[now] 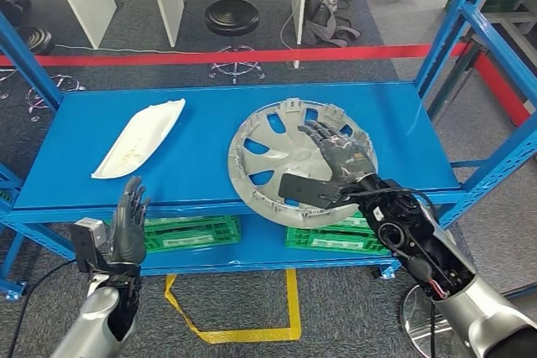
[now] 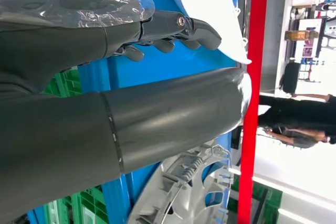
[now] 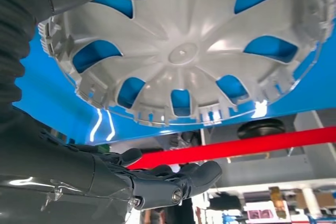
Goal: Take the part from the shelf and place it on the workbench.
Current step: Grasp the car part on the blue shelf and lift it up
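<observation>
A grey wheel cover (image 1: 288, 153) lies flat on the blue shelf board (image 1: 209, 140), right of centre; its front rim hangs a little over the shelf's front edge. My right hand (image 1: 339, 161) is spread over its right half, fingers pointing away from me. The right wrist view shows the wheel cover (image 3: 182, 53) close ahead of that right hand (image 3: 79, 171), fingers (image 3: 178, 182) apart with nothing in them. A white curved part (image 1: 143, 136) lies on the left of the board. My left hand (image 1: 130, 220) is raised with spread fingers just before the shelf's front edge, below the white part (image 2: 206, 9).
Two green crates (image 1: 190, 232) (image 1: 336, 236) sit on the lower shelf. Blue uprights (image 1: 468, 23) frame the shelf on the right. Behind it are a black stool (image 1: 232, 18), a red floor line (image 1: 253, 56) and white table legs. A person (image 2: 301, 119) stands far off.
</observation>
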Robot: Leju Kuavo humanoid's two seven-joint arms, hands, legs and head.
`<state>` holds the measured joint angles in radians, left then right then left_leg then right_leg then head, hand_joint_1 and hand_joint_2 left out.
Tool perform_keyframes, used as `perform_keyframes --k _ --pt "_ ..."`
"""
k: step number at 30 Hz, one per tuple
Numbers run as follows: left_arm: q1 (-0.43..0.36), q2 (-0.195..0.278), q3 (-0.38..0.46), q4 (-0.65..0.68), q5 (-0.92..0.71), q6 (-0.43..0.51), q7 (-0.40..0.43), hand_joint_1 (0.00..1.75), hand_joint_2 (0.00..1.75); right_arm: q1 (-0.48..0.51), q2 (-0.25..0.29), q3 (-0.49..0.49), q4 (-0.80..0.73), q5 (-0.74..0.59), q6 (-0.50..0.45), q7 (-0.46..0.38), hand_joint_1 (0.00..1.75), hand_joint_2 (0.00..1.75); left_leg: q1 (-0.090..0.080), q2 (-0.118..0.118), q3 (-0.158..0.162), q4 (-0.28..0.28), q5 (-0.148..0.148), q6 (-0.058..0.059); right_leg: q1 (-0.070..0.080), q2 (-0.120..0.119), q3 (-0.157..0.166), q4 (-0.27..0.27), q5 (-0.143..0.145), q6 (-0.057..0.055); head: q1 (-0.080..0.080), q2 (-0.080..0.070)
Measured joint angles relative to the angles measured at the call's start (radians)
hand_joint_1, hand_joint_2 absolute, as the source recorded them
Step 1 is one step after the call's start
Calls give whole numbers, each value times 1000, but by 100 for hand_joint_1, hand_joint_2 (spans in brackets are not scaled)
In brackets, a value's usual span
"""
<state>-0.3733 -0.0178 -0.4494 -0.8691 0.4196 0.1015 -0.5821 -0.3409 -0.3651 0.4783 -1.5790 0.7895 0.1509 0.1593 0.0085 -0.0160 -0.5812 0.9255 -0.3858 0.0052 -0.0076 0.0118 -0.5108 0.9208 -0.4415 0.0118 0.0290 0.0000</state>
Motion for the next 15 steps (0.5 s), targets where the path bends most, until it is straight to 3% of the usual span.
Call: perform_keyframes --k 10,15 --pt "0 0 0 0 0 0 0 0 0 7 0 15 -39 -18 6 5 0 175 0 0 0 0 0 0 0 0 0 0 0 0 0 0" --pt "-6 -3 0 2 -1 0 10 0 0 37 4 27 -47 -253 44 80 0 175 0 -1 -1 0 0 0 0 0 0 0 0 0 0 0"
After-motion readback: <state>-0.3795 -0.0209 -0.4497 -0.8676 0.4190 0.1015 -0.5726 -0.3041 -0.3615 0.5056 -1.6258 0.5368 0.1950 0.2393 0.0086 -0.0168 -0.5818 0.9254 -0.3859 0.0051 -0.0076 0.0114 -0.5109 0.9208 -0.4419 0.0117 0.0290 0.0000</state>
